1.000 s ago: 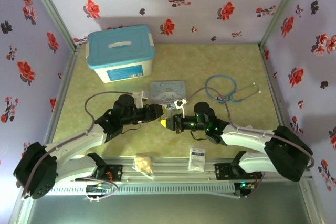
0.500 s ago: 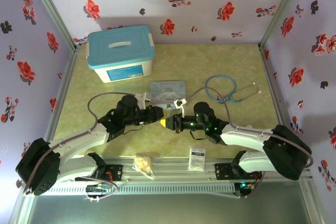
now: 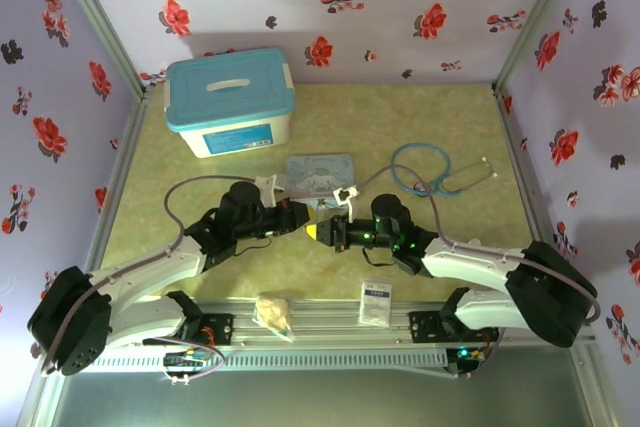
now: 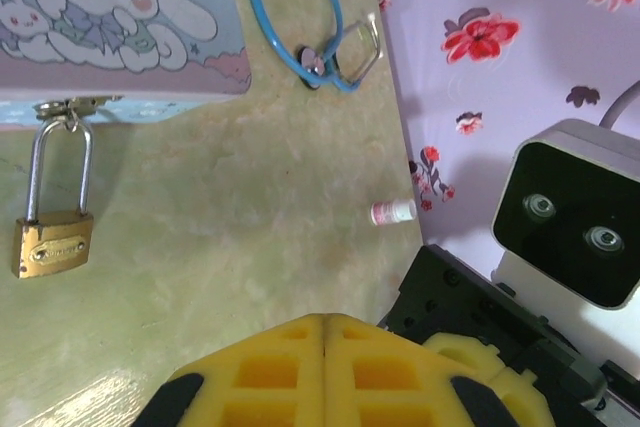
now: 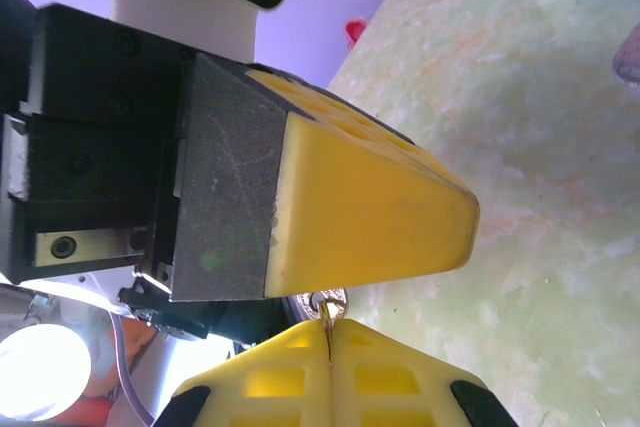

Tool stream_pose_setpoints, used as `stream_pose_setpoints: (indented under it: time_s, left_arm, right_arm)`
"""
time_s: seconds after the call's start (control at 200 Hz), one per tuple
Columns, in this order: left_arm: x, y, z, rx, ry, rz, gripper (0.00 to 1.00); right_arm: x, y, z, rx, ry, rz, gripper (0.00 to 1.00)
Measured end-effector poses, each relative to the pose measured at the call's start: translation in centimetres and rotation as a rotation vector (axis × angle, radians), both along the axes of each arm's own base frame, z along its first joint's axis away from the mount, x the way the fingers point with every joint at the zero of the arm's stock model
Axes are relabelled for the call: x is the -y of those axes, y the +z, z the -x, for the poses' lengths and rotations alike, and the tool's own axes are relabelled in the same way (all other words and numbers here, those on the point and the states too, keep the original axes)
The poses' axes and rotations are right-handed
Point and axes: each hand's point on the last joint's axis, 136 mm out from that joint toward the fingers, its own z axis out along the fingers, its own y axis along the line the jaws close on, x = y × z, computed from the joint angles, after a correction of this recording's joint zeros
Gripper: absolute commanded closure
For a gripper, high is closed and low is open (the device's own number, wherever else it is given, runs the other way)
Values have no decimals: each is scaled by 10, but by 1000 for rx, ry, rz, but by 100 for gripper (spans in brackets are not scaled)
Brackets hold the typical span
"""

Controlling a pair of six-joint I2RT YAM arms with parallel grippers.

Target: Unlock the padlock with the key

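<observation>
Little moved: left end effector [image 4: 325,325] closed; right end effector [image 5: 328,335] pinches key [image 5: 327,299]; brass padlock [image 4: 52,243] shut.

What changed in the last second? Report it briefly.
The left gripper closed. The right gripper stays shut on the key, tip to tip with the shut left gripper. The padlock still hangs from the tin.

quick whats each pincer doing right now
left pincer: closed, nothing visible between its fingers.
right pincer: closed on the key, whose metal tip pokes out at the fingertips.
</observation>
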Motion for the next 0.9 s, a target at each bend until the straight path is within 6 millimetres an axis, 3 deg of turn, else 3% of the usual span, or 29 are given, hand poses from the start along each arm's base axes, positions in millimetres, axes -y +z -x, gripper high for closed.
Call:
stream_pose_setpoints:
  time_s: [0.145,0.28,0.325,0.38,0.415,0.645,0.9]
  left_arm:
    - [-2,8,-6,23,53,32,100]
    - [-4,6,-13,14,97,50,100]
    - [-4,4,-15,8,106,49,100]
    - [-5,2,-17,3,124,48,100]
    - [-6,1,-19,3,136,48,100]
    - [-19,-4,-23,33,247,66,100]
    - [-23,27,-26,132,316,175,100]
  right_arm:
    - [7,7,-5,29,-55,-14,96]
    - [19,1,-14,36,-136,4,92]
    - [23,-1,-16,34,-158,10,83]
    - [25,-1,-18,27,-181,10,59]
    - [26,0,-19,21,-191,4,55]
    - [17,4,-26,-47,-221,-115,51]
    - [-10,0,-27,-118,-176,-233,49]
